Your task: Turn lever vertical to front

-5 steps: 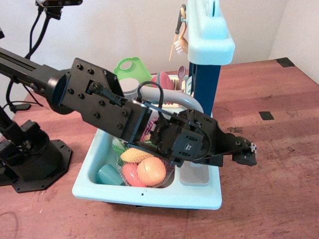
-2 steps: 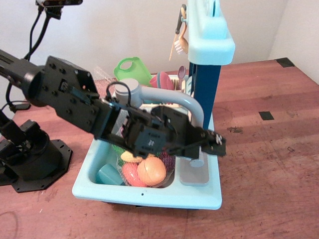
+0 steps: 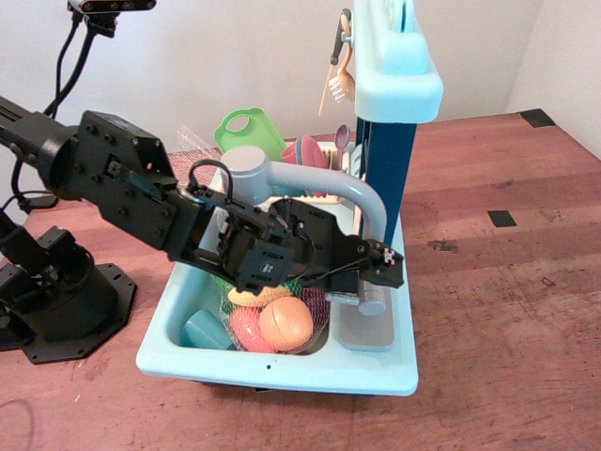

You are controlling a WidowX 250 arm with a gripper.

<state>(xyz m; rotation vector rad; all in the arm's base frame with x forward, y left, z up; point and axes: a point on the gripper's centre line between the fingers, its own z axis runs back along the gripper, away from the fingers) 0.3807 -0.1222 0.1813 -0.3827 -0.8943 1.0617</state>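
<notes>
The toy faucet's round grey base knob (image 3: 374,305) sits on the right rim of the light blue sink (image 3: 282,368). A short grey lever (image 3: 346,299) juts from the knob toward the left, partly hidden under my gripper. The tall curved grey spout (image 3: 310,180) arches over the basin to a wide round head. My black gripper (image 3: 389,267) hovers just above the knob and lever, pointing right, under the spout's arch. Its fingers show no gap and hold nothing.
A net bag of toy fruit (image 3: 282,321) and a teal cup (image 3: 205,331) lie in the basin. A dark blue column with a light blue shelf (image 3: 399,85) stands right behind the faucet. A green board (image 3: 246,132) and pink dishes stand behind the sink.
My gripper has pulled back leftward from beyond the sink's right edge to just above the faucet's base knob. The spout and its round head now show more fully.
</notes>
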